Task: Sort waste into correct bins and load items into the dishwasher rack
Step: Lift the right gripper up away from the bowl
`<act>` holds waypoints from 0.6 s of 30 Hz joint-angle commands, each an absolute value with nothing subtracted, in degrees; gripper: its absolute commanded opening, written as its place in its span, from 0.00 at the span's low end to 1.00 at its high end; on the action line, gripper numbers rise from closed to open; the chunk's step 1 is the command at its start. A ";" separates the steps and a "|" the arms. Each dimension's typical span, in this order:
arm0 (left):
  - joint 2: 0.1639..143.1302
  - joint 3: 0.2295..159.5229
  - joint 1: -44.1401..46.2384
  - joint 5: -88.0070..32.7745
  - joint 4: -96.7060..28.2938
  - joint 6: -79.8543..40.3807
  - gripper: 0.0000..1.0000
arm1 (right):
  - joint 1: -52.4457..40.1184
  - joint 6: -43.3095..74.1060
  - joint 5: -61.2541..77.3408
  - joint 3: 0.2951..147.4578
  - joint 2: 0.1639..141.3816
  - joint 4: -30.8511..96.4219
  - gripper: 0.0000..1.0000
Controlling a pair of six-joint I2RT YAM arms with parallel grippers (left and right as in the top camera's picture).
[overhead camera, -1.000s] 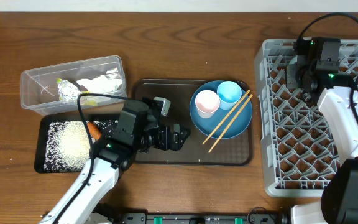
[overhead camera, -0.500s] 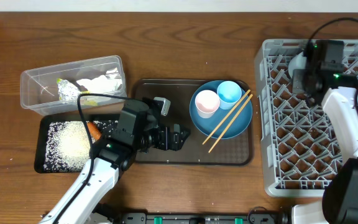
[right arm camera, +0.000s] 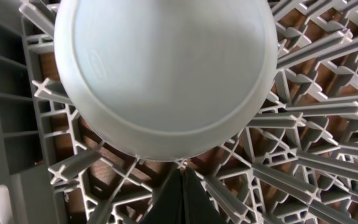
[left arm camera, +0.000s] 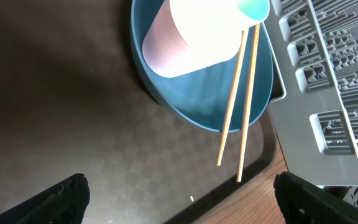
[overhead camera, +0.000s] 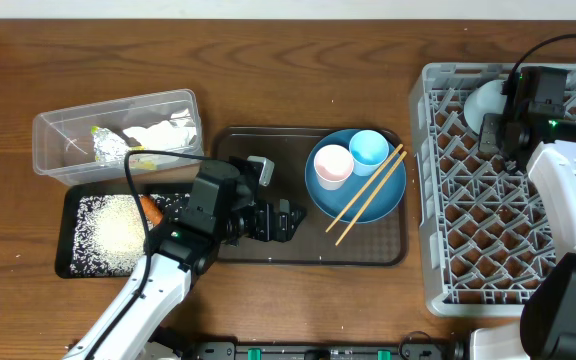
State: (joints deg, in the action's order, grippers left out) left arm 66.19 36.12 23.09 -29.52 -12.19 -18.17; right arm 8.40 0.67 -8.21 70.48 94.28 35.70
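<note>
While the right tool (overhead camera: 496, 128), pinched shut on nothing, has drawn back along the dishwasher rack (overhead camera: 468, 240), the pale white-blue bowl (overhead camera: 485, 100) it hid a second ago now sits exposed, seemingly base up, on the pegs near the rack's far left corner, so that item looks loaded. Over the dark brown serving tray (overhead camera: 268, 252) on the table (overhead camera: 368, 60), the left tool (overhead camera: 280, 220) hangs wide open and unmoved beside the blue plate (overhead camera: 388, 195), which still carries the pink cup (overhead camera: 332, 165), light blue cup (overhead camera: 369, 148) and wooden chopsticks (overhead camera: 366, 192), all yet to be racked.
</note>
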 commanded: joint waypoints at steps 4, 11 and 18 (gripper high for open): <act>65.47 36.99 23.07 -28.86 -12.19 -17.87 0.98 | 9.47 1.69 -7.86 71.46 94.65 34.09 0.01; 65.47 36.99 23.07 -28.86 -12.19 -17.87 0.98 | 9.47 1.67 -7.46 71.46 95.61 34.02 0.01; 65.47 36.99 23.07 -28.86 -12.16 -17.89 0.98 | 9.47 1.67 -7.44 71.46 96.18 31.97 0.01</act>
